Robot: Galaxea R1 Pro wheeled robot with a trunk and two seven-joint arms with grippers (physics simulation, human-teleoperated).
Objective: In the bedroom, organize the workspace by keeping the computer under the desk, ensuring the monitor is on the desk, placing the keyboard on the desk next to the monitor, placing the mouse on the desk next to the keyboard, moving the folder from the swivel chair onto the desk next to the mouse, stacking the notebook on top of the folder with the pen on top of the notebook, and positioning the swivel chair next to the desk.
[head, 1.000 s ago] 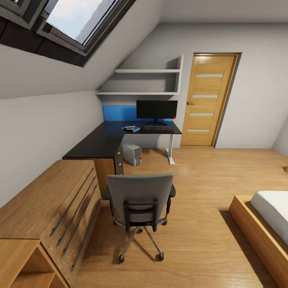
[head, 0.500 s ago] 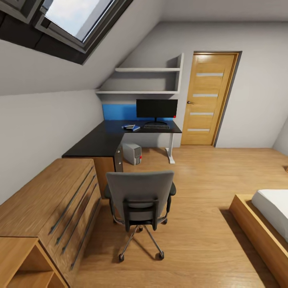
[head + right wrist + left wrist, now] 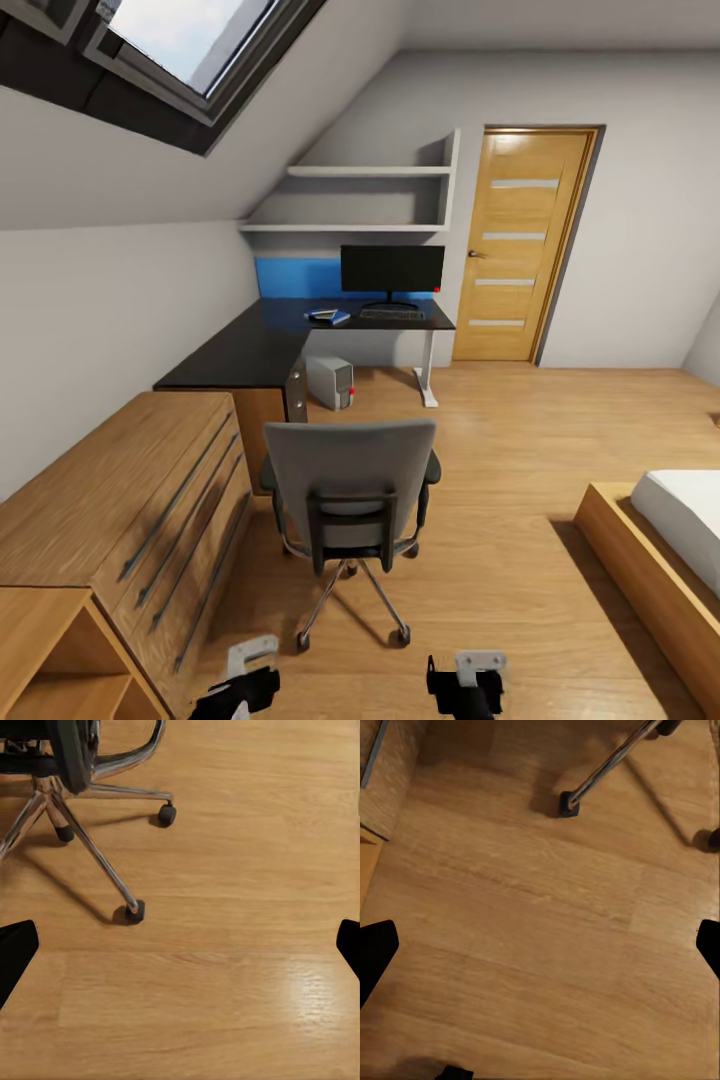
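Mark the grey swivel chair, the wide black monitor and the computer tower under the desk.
Grey-upholstered swivel chair point(image 3: 350, 468): head view, middle of the backrest.
Wide black flat monitor point(image 3: 392, 271): head view, centre of the screen.
Pale grey computer tower point(image 3: 329, 383): head view, its side panel, under the desk.

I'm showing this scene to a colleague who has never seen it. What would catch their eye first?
Probably the grey swivel chair, standing mid-floor with its back to the camera, apart from the desk. Beyond it, the black L-shaped desk with its bright blue back panel carries the monitor. The skylight in the sloped ceiling glows at upper left.
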